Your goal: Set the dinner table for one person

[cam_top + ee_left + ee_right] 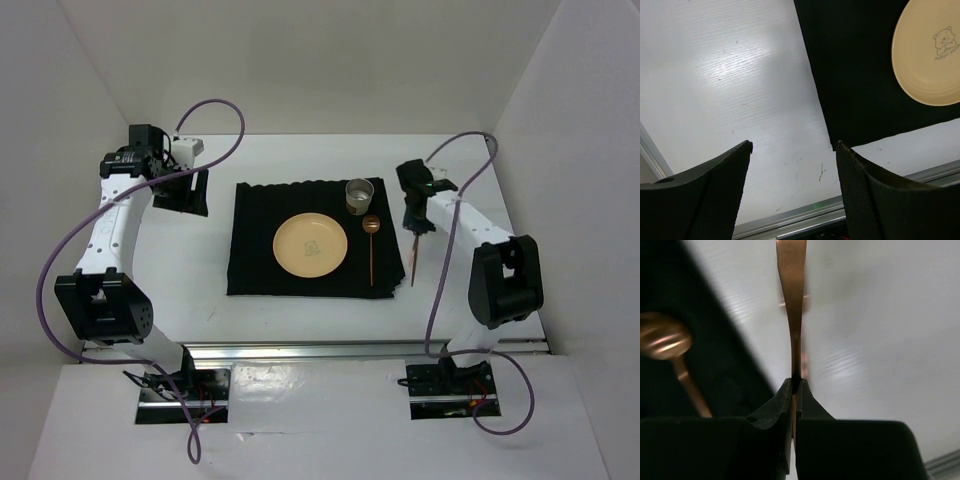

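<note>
Table (300,320): white top with metal rails; it lies under the mat (255,260) and reaches well past it on every side
Mat: black, ribbed, rectangular; mid-table, between the two arms
Plate (311,246): cream, flat on the middle of the mat
Cup (358,194): upright on the mat's far right corner
Spoon (371,250): copper, on the mat's right strip, just right of the plate; bowl toward the cup, handle toward the near edge
Utensil (791,290): thin copper strip, just off the mat's right edge, roughly parallel to the spoon; which kind it is I cannot tell, its working end is not clear
Right gripper (794,385): fingers pressed together on the utensil's stem, nipping it edge-on; it hangs just right of the mat
Left gripper (794,147): fingers apart, nothing between them; off the mat's left side, toward its far corner
Step in hand: by my reading, fetching a piece of cutlery; plate, cup and spoon look placed
Next move calls for: probably a lift clear of the table, a short carry over the mat's right edge, then a level set-down beside the spoon without knocking it; the narrow pinch may let the strip swivel
</note>
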